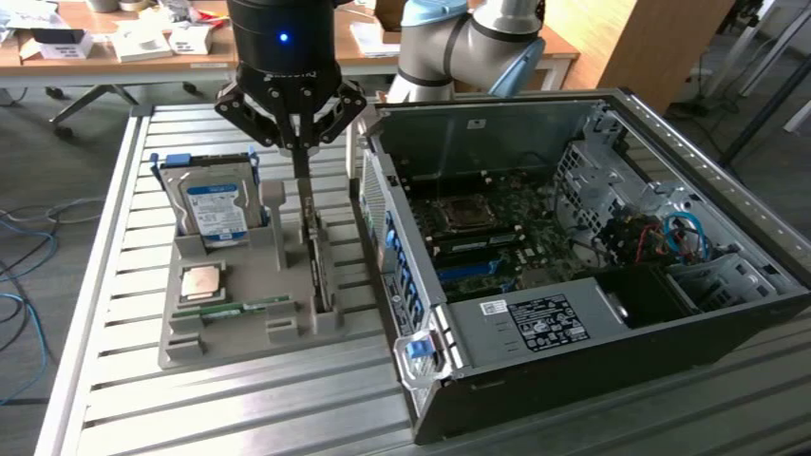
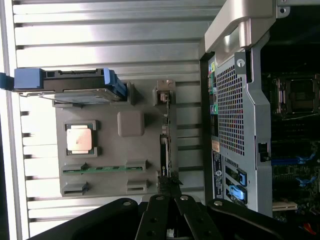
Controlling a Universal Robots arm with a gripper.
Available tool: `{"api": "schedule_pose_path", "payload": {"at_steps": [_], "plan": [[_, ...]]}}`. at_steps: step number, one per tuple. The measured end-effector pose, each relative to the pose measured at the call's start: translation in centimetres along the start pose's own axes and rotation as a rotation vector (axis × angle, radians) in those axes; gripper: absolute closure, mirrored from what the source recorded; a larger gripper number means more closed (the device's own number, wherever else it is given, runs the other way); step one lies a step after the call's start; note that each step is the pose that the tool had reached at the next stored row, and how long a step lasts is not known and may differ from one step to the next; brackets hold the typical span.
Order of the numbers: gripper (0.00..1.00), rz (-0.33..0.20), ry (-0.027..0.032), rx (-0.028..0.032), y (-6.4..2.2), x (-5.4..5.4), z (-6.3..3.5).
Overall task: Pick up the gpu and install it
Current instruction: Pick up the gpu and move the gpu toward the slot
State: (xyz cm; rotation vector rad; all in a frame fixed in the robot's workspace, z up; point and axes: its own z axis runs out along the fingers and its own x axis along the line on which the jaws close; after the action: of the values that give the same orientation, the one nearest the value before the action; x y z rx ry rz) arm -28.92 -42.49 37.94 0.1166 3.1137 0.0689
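Observation:
The gpu (image 1: 318, 256) is a thin dark card standing on edge in a slot of the grey holder tray (image 1: 241, 334), on the side nearest the open computer case (image 1: 533, 318). My gripper (image 1: 300, 144) hangs straight above the card's far end. Its fingers are drawn together to a point on the card's upper edge. In the wrist view the gpu (image 2: 165, 145) shows edge-on in the tray (image 2: 111, 152), and my gripper (image 2: 172, 192) meets it at one end. The card still sits in its slot.
The tray also holds a hard drive (image 1: 216, 204) with a blue-white label, a square processor (image 1: 203, 282) and a green memory stick (image 1: 235, 306). The case lies on its side, motherboard (image 1: 488, 237) exposed, close beside the tray. Everything rests on a slatted metal table (image 1: 228, 408).

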Motion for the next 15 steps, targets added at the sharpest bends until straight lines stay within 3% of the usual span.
{"api": "schedule_pose_path", "payload": {"at_steps": [5,7,13,15], "plan": [[0.89,0.0,0.0001,-0.0006,0.0,0.0,0.01],[0.89,0.0,0.0006,-0.0089,-0.01,0.0,0.03],[0.89,0.0,0.0007,-0.0089,0.0,0.0,0.03],[0.77,0.0,0.0007,-0.0088,0.0,0.0,0.02]]}}
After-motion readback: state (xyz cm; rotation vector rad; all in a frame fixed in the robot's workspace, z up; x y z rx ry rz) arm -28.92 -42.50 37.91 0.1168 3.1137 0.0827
